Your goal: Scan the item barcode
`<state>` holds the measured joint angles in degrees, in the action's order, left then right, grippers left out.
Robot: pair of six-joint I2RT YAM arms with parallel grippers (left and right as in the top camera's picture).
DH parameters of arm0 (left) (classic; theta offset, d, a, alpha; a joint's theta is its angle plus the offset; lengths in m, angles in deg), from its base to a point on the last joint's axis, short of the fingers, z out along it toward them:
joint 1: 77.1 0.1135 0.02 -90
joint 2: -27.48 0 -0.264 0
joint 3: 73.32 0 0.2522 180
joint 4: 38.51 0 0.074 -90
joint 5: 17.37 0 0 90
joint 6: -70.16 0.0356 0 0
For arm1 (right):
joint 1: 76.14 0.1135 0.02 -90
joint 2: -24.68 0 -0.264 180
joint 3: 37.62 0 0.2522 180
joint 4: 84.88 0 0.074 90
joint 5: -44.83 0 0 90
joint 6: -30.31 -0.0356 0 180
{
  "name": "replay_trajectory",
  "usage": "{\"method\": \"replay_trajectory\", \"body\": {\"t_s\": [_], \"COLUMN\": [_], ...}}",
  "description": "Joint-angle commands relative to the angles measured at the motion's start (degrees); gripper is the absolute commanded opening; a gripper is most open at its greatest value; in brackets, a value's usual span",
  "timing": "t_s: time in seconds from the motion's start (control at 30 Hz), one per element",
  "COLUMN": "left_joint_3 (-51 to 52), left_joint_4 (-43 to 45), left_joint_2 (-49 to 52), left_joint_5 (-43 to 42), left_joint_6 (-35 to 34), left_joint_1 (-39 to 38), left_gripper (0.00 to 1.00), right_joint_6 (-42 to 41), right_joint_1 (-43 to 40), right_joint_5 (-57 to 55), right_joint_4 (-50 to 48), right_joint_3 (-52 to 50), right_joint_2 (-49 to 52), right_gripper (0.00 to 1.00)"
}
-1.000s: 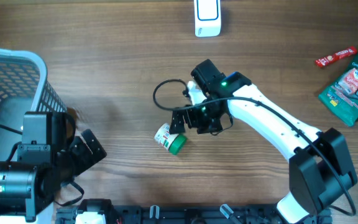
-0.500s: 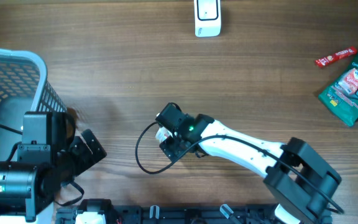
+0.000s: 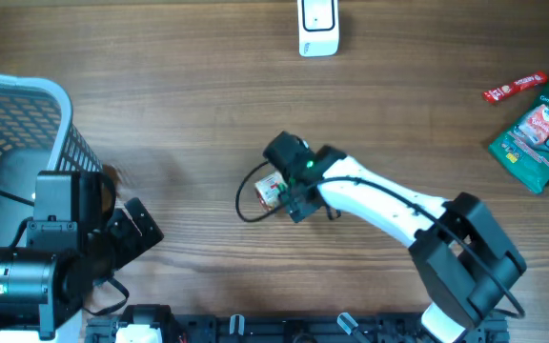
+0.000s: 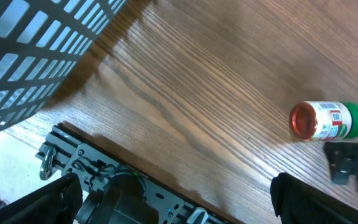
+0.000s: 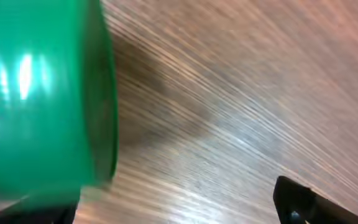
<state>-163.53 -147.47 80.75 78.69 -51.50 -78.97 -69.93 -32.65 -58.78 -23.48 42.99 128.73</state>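
Observation:
A small bottle (image 3: 271, 188) with a red-and-white label lies on its side mid-table. In the left wrist view the bottle (image 4: 322, 121) shows a red base and a green cap. My right gripper (image 3: 289, 181) is down at the bottle's cap end and covers the cap from above. It is open, and the green cap (image 5: 42, 93) fills the left of the right wrist view beside the left finger (image 5: 30, 214). Nothing is clamped. The white scanner (image 3: 317, 27) stands at the far edge. My left gripper (image 3: 146, 229) hangs open near the front left.
A blue-grey mesh basket (image 3: 17, 124) takes up the left side next to the left arm. Snack packets (image 3: 541, 129) and a red bar (image 3: 513, 88) lie at the far right. The table's front rail (image 4: 104, 180) runs below the left gripper.
The right gripper swung left and toward the front edge, then came back up and right. The bottle shifted up and right and turned. The left arm has stayed still.

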Motion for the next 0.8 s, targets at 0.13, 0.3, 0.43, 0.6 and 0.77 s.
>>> {"method": "replay_trajectory", "body": {"t_s": [0.13,0.3,0.43,0.6,0.77], "left_joint_3": [-0.2,-0.2,-0.2,-0.2,-0.2], "left_joint_4": [0.0,0.0,0.0,0.0,0.0], "left_joint_2": [0.0,0.0,0.0,0.0,0.0], "left_joint_5": [-0.3,-0.3,-0.3,-0.3,-0.3], "left_joint_6": [-0.5,-0.5,-0.5,-0.5,-0.5], "left_joint_1": [-0.2,-0.2,-0.2,-0.2,-0.2], "left_gripper": [1.0,1.0,1.0,1.0,1.0], "right_joint_6": [-11.5,-8.6,-6.7,-4.0,-37.7], "right_joint_1": [0.1,0.0,0.0,0.0,0.0], "right_joint_5": [11.8,15.3,18.3,18.3,18.2], "right_joint_4": [6.0,8.6,8.3,3.7,-0.5], "right_joint_3": [7.2,7.2,5.4,-1.8,-11.5], "right_joint_2": [-15.5,-23.3,-23.3,-23.1,-22.7], "right_gripper": [1.0,1.0,0.99,0.83,1.0]}}
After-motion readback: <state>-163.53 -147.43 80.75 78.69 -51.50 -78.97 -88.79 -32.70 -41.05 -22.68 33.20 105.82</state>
